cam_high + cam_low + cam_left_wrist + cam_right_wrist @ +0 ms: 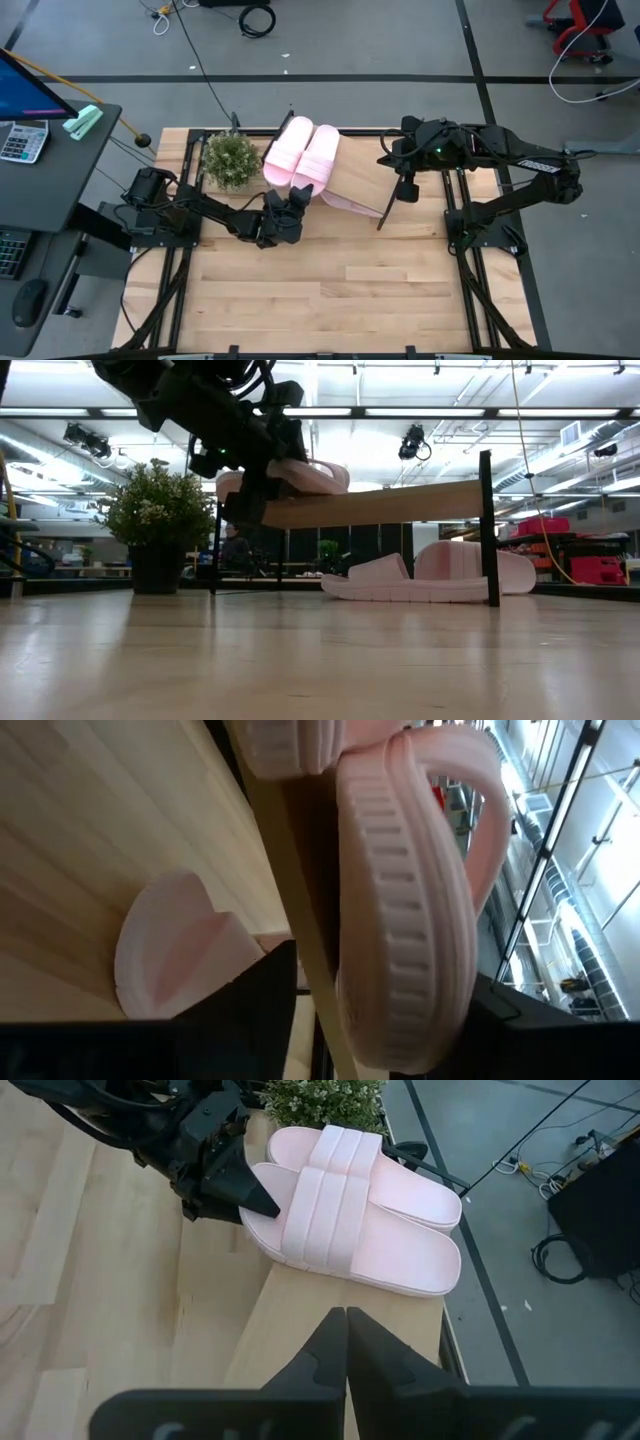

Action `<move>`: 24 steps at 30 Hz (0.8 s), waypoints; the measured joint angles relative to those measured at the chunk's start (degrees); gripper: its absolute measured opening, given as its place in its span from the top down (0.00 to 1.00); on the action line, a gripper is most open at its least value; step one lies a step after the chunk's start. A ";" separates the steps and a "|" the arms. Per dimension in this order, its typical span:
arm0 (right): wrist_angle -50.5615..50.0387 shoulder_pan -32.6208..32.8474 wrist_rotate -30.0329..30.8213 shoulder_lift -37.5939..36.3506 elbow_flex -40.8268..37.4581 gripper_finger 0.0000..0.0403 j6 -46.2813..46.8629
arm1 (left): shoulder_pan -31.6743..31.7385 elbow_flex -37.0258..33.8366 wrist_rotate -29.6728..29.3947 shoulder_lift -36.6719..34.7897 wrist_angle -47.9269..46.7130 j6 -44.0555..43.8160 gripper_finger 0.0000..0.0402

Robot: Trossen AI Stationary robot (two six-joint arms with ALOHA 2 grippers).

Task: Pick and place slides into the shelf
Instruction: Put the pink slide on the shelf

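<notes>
Two light pink slides (288,148) (320,155) lie side by side on the slanted wooden shelf (365,175), soles down. My left gripper (297,197) reaches level from the table's left to the toe end of the right-hand slide (340,1230) and stands open. That slide and the shelf's edge (290,870) lie between its fingers. Another slide (348,203) (400,582) rests on the table, partly hidden under the shelf. My right gripper (406,190) hangs shut above the shelf's right part (300,1310), holding nothing. My left gripper is open around the toe end (275,1210) of the right-hand slide. One finger (520,1020) stands on the footbed side and the other (250,1005) beneath the shelf board. I cannot tell whether either finger touches. The slide lies flat on the shelf.
A potted green plant (232,158) (158,510) stands just left of the shelf, close to my left arm. The shelf's thin black legs (487,530) rise from the table. A dark desk with a calculator (20,140) sits beyond the table's left edge. Bare wood spreads across the near half (320,290).
</notes>
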 joint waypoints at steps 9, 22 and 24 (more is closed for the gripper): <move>0.00 0.00 0.01 0.00 0.00 0.98 0.00 | 0.02 0.00 0.80 0.02 0.02 -1.25 0.50; 0.00 0.00 0.02 0.00 0.00 0.98 0.00 | 0.15 0.00 0.81 0.04 0.06 -0.91 0.89; 0.00 0.00 0.02 0.00 0.00 0.98 0.00 | 0.14 0.00 0.81 0.04 0.09 -0.91 0.89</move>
